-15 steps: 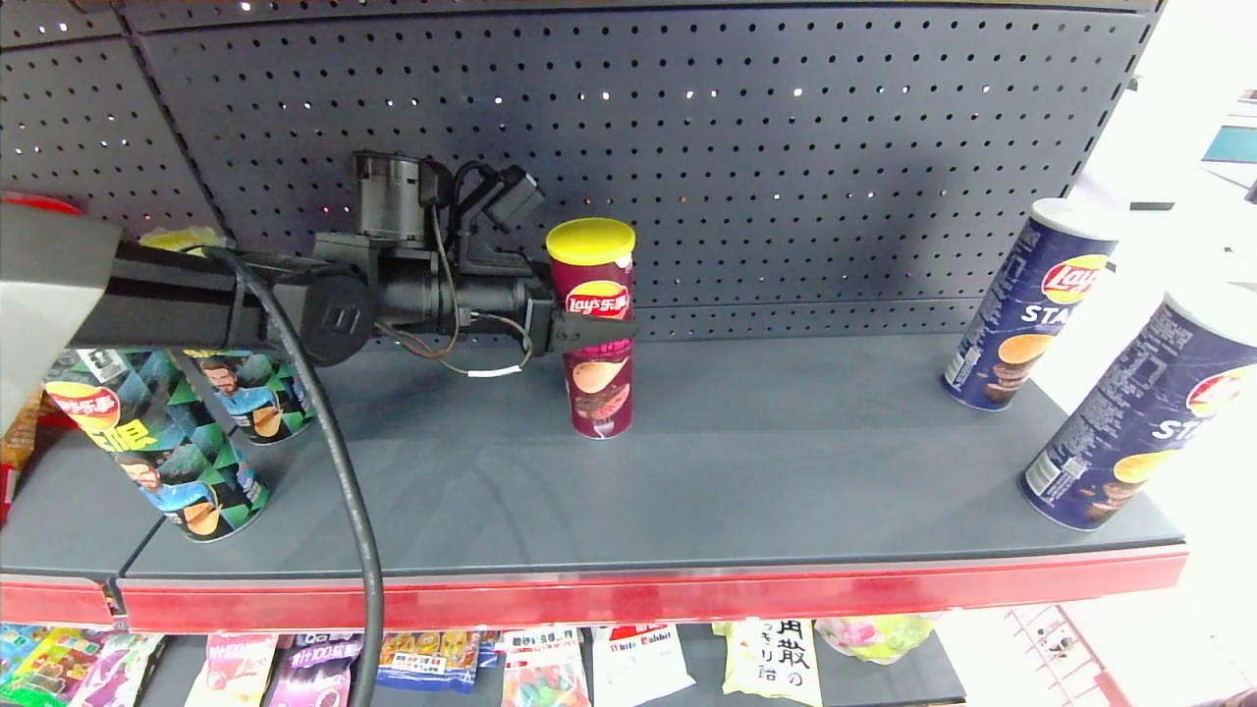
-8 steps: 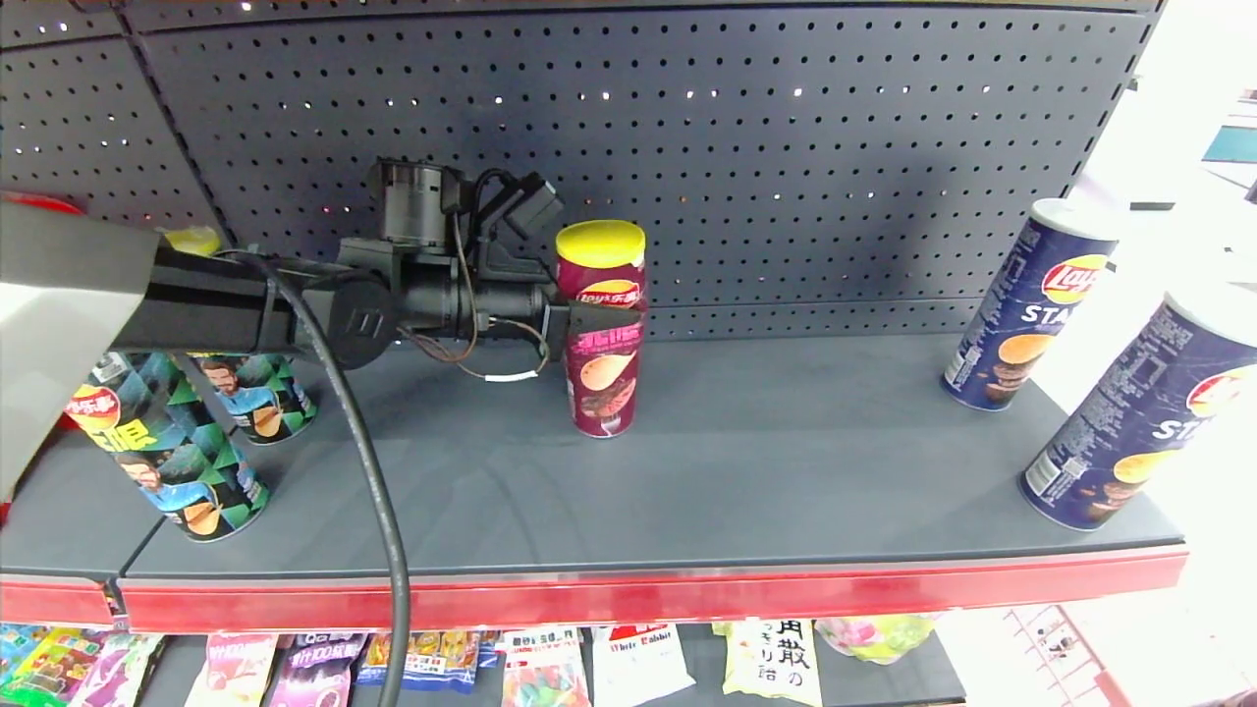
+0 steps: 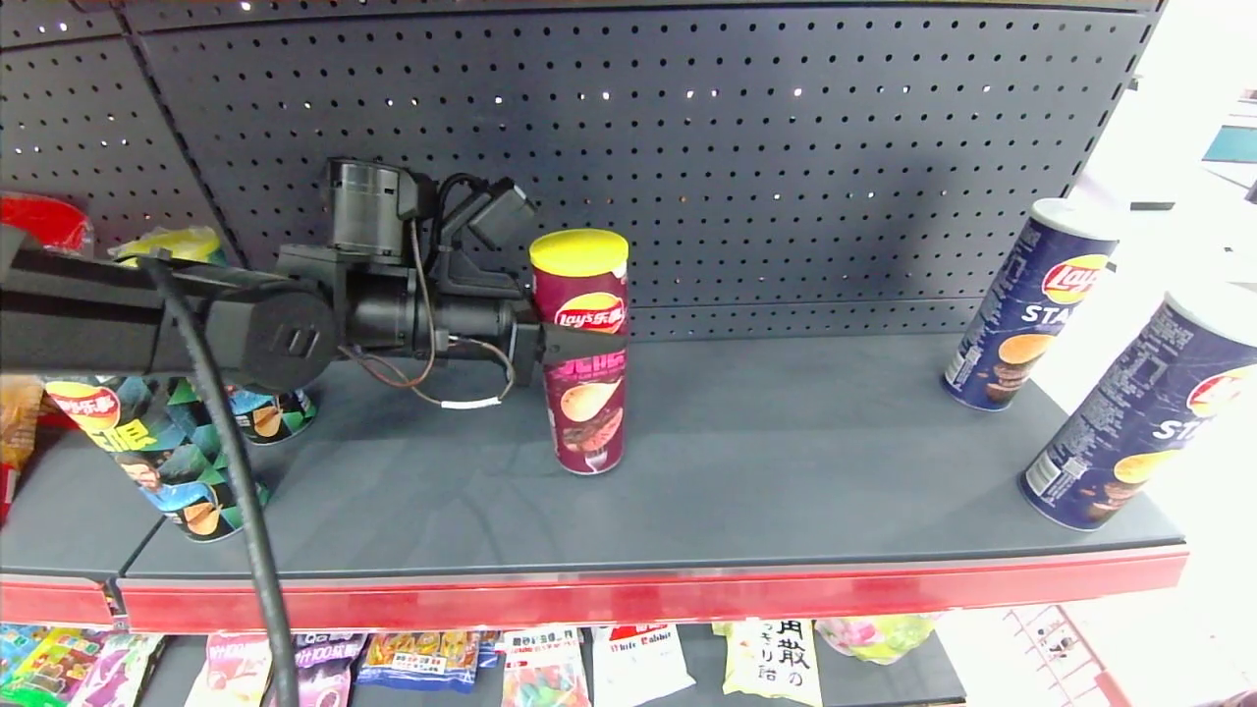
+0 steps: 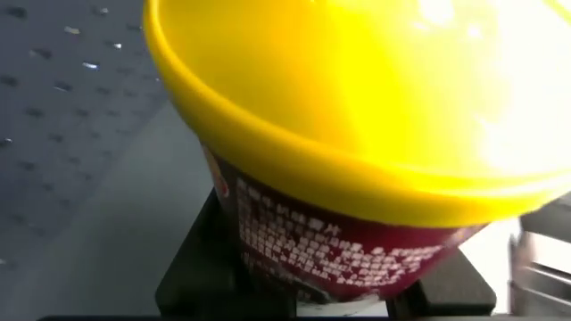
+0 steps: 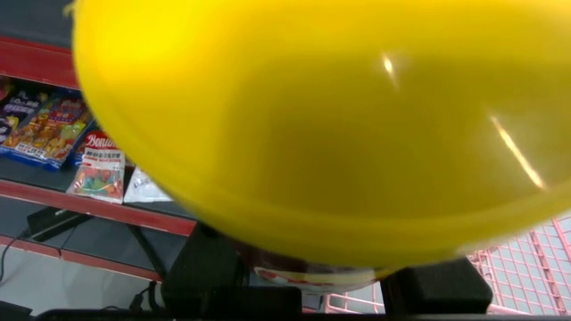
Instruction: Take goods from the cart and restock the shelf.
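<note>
A maroon chip can (image 3: 587,393) with a yellow lid stands upright on the grey shelf (image 3: 786,471), left of its middle. My left gripper (image 3: 579,344) comes in from the left and is shut around the can's upper body. The left wrist view looks down on the same can (image 4: 357,116), with the dark fingers (image 4: 201,272) on either side of it. My right gripper (image 5: 312,290) is shut on a second yellow-lidded can (image 5: 321,116), which hides most of that view.
Two dark blue cans (image 3: 1031,304) (image 3: 1139,412) stand at the shelf's right end. Green patterned cans (image 3: 167,452) (image 3: 260,407) stand at the left. Snack bags (image 3: 628,668) lie on the lower shelf. A pink wire basket (image 5: 535,267) is below the right gripper.
My left arm has drawn the maroon can toward the shelf's front edge and slightly left, now gripped.
</note>
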{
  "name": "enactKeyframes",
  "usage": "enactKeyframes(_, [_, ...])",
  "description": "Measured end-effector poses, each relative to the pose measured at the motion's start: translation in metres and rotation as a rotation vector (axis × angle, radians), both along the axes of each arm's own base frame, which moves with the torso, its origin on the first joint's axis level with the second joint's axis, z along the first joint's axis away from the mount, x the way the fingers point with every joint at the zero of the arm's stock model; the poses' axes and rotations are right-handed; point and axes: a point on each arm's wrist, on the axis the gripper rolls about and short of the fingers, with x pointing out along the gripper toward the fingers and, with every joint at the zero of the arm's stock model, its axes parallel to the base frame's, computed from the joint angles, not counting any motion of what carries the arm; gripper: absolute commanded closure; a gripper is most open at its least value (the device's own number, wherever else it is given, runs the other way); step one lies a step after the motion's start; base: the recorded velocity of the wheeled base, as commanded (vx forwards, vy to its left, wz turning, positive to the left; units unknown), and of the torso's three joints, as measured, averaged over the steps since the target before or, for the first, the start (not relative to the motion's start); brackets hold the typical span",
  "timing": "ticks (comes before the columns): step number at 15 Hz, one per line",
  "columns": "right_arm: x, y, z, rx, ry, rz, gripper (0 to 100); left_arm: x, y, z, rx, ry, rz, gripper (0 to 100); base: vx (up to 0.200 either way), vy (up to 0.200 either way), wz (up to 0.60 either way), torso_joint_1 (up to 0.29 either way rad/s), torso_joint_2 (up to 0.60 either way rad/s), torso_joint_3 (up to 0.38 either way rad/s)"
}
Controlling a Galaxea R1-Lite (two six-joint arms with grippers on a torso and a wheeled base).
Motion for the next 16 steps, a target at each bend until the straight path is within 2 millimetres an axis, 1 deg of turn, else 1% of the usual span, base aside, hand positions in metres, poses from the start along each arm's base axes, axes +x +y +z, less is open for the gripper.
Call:
enactKeyframes(2, [0.000,0.000,0.000,0.000,0.000,0.001,100,-0.020,0.004,0.005,-0.007,0.021,-0.013,100,0.000,0.000,0.00,0.000,0.00,0.000])
enactKeyframes(4, [0.000,0.000,0.000,0.000,-0.001,0.002,100,-0.035,0.006,0.006,-0.007,0.029,-0.029,100,0.000,0.000,0.00,0.000,0.00,0.000])
enactKeyframes(7, [0.000,0.000,0.000,0.000,-0.001,0.003,100,-0.046,-0.007,0.008,-0.009,0.025,-0.077,100,0.000,0.000,0.00,0.000,0.00,0.000])
enactKeyframes(10, [0.000,0.000,0.001,0.001,-0.004,0.002,100,-0.043,-0.020,0.006,-0.041,-0.043,-0.105,100,0.000,0.000,0.00,0.000,0.00,0.000])
enactKeyframes(13, [0.000,0.000,0.001,0.002,-0.005,0.001,100,-0.043,-0.032,-0.004,-0.036,-0.010,-0.127,100,0.000,0.000,0.00,0.000,0.00,0.000])
enactKeyframes(16, [0.000,0.000,0.000,0.002,-0.003,0.002,100,-0.046,-0.037,-0.010,-0.027,0.010,-0.141,100,0.000,0.000,0.00,0.000,0.00,0.000])
